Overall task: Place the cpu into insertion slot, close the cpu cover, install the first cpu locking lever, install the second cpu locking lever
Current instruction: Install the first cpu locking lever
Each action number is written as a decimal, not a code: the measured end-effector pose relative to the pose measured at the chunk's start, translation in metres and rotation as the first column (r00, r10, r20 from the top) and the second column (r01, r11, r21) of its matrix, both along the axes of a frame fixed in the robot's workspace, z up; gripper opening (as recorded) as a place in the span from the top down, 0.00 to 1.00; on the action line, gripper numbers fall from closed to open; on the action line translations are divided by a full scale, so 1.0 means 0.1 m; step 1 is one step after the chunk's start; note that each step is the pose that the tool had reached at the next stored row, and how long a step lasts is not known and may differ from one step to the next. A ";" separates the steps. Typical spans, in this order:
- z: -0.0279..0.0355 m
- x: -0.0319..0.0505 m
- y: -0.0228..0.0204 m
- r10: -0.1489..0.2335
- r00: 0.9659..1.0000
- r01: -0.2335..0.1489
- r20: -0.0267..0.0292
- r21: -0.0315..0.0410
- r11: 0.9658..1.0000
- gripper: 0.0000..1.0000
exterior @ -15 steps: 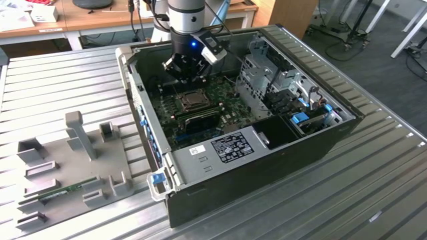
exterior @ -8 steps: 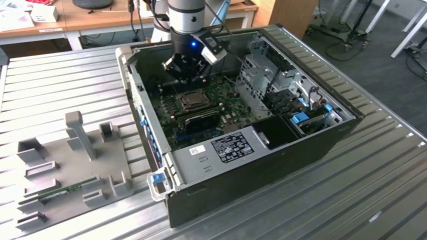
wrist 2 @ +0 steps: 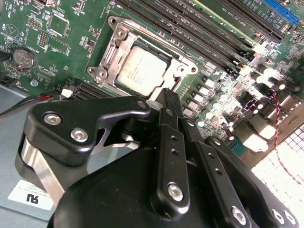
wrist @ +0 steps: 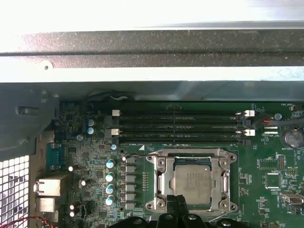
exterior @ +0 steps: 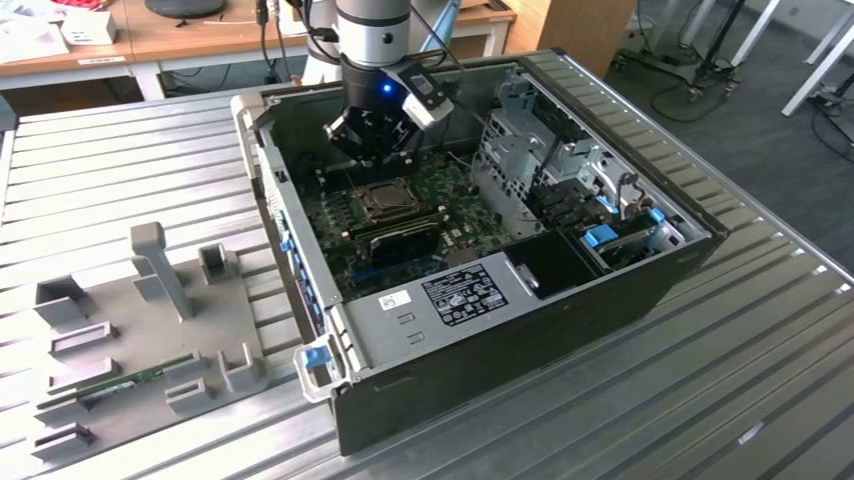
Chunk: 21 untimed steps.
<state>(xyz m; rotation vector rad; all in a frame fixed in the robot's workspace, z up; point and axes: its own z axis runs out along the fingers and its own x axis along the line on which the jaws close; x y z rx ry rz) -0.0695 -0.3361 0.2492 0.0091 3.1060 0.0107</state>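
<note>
Exterior view: gripper (exterior: 378,152) low inside the open computer case (exterior: 561,330), just above the insertion slot (exterior: 383,200) on the green board. Case on a slatted metal table (exterior: 134,170).

Second wrist view: cpu (wrist 2: 140,71) flat in the insertion slot, silvery-tan face up. Cpu cover (wrist 2: 110,54) apparently down around it, chip showing through the cut-out. Gripper (wrist 2: 167,97) with jaws drawn together and nothing seen between them, tips just beside the near edge of the cpu cover; contact not clear. Long black memory slots (wrist 2: 199,28) beyond.

First wrist view: cpu (wrist: 192,183) seated and framed by the cpu cover (wrist: 159,185), gripper (wrist: 176,202) at the frame's edge, memory slots (wrist: 180,126) on the far side.

Judging by these views: placing done, cpu cover seemingly closed. Locking levers too hard to make out, so probably the part left.
</note>
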 end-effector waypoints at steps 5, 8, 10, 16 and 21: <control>0.000 -0.005 0.000 0.000 1.000 0.000 0.000 0.022 1.000 0.90; 0.000 -0.005 0.001 0.000 1.000 0.000 0.000 0.025 1.000 0.90; 0.000 -0.005 0.000 0.000 1.000 0.000 0.000 0.025 1.000 0.90; 0.000 -0.034 0.000 0.000 1.000 0.000 0.001 0.025 1.000 0.90; 0.000 -0.046 0.000 0.000 1.000 0.000 0.001 0.025 1.000 0.90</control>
